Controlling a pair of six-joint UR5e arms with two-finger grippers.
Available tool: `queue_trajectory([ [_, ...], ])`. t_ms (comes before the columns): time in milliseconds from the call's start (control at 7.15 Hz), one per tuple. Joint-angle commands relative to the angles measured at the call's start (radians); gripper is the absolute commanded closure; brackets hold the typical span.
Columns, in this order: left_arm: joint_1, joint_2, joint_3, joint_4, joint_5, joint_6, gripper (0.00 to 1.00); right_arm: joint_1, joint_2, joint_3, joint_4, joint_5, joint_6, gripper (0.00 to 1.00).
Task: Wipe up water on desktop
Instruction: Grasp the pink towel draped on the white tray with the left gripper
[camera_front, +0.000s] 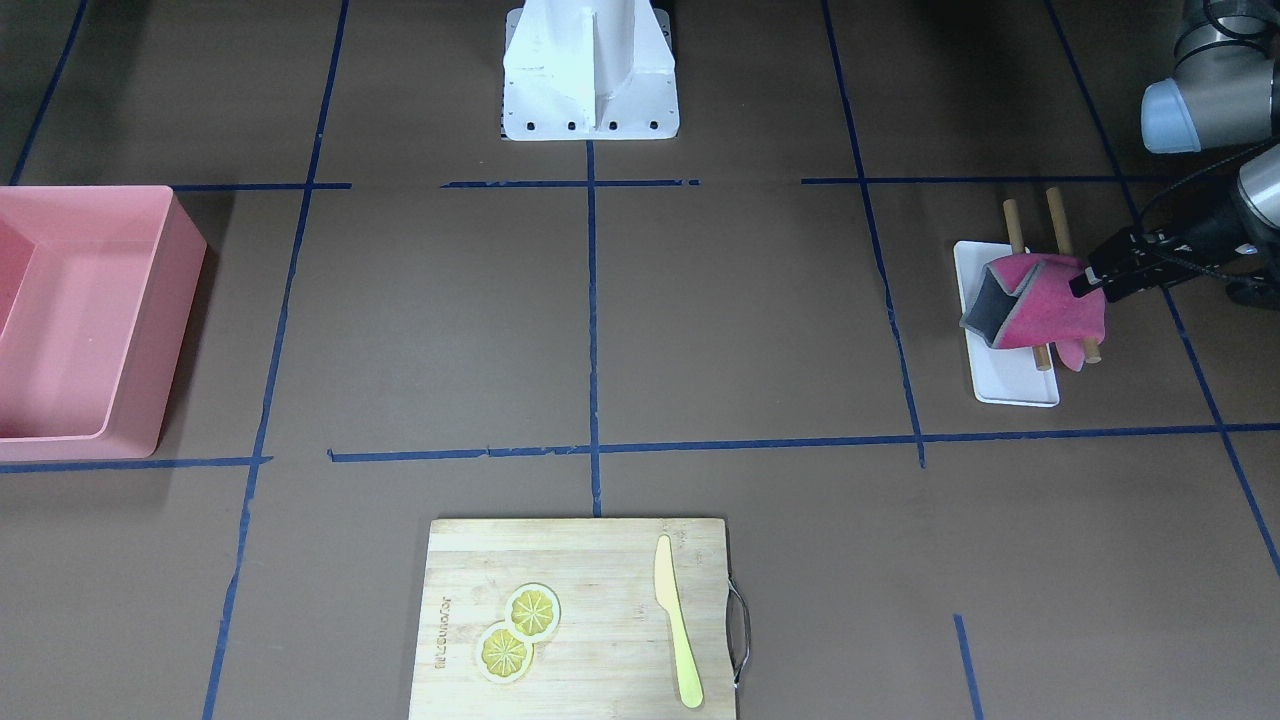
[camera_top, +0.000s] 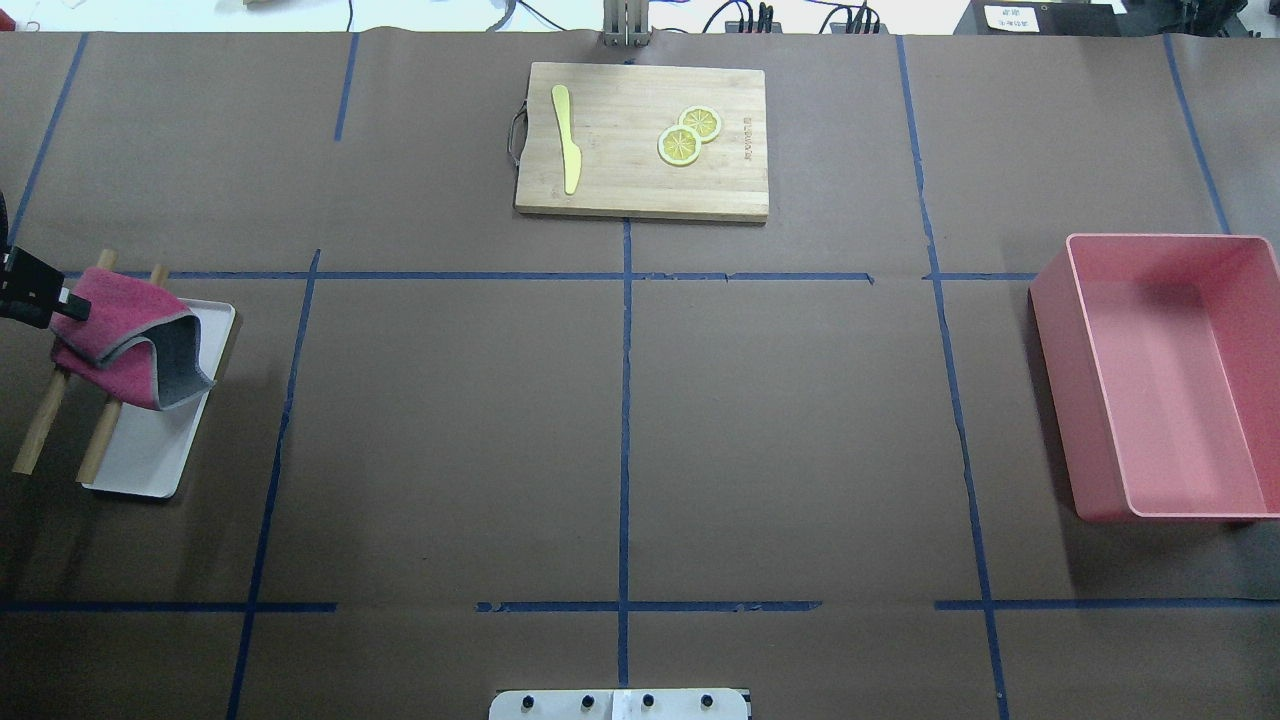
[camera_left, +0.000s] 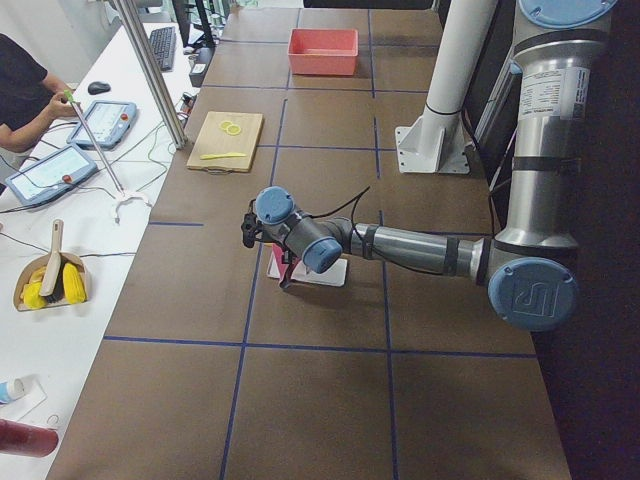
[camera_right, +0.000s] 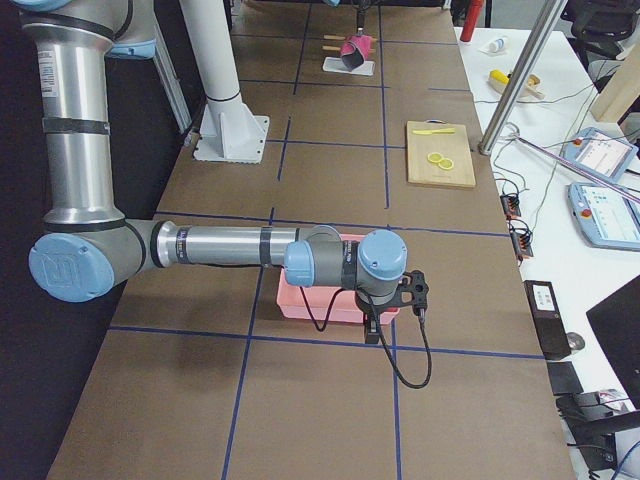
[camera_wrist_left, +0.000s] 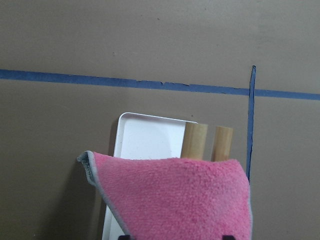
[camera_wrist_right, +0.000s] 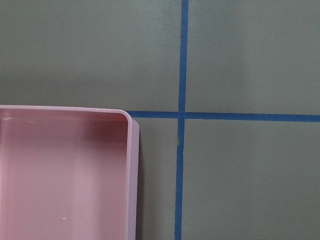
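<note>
The dark-brown desktop (camera_front: 740, 320) with blue tape lines fills the views (camera_top: 790, 420); I see no water on it. My left gripper (camera_front: 1086, 280) is closing on a pink cloth with a grey underside (camera_front: 1045, 310). The cloth drapes over two wooden rods (camera_front: 1013, 216) on a white tray (camera_front: 1012, 388). The cloth also shows in the overhead view (camera_top: 115, 335) and the left wrist view (camera_wrist_left: 180, 195). My right gripper (camera_right: 372, 330) shows only in the exterior right view, over the pink bin's edge; I cannot tell its state.
A pink bin (camera_top: 1060, 400) stands on the robot's right side, empty (camera_wrist_right: 65, 175). A bamboo cutting board (camera_front: 600, 570) with a yellow knife (camera_front: 676, 625) and two lemon slices (camera_front: 518, 630) lies at the far middle edge. The white robot base (camera_front: 590, 75) is at the near middle.
</note>
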Motion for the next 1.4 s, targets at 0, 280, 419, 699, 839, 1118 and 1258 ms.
queue_trajectory([
  [0, 0.002, 0.0, 0.002, 0.0, 0.0, 0.001, 0.72, 0.0, 0.0, 0.0, 0.0, 0.0, 0.0, 0.0],
  [280, 0.0, 0.002, 0.003, 0.003, -0.002, 0.001, 0.89, 0.0, 0.0, 0.0, 0.0, 0.0, 0.0, 0.0],
  [419, 0.0, 0.002, 0.003, 0.003, -0.005, 0.001, 0.93, 0.0, 0.0, 0.0, 0.0, 0.0, 0.0, 0.0],
  [699, -0.011, 0.005, -0.009, 0.005, -0.018, 0.003, 0.97, 0.0, 0.005, 0.002, 0.0, 0.0, 0.0, 0.0],
  [839, -0.046, 0.006, -0.006, 0.011, -0.082, 0.003, 0.98, 0.0, 0.009, 0.002, 0.0, 0.0, -0.001, 0.0],
  [1118, -0.144, -0.001, -0.015, 0.045, -0.199, 0.005, 0.99, -0.002, 0.011, 0.008, 0.0, 0.0, -0.001, 0.0],
  [1258, -0.159, -0.004, -0.03, 0.049, -0.222, 0.003, 0.99, -0.003, 0.011, 0.008, 0.0, 0.002, -0.001, 0.0],
])
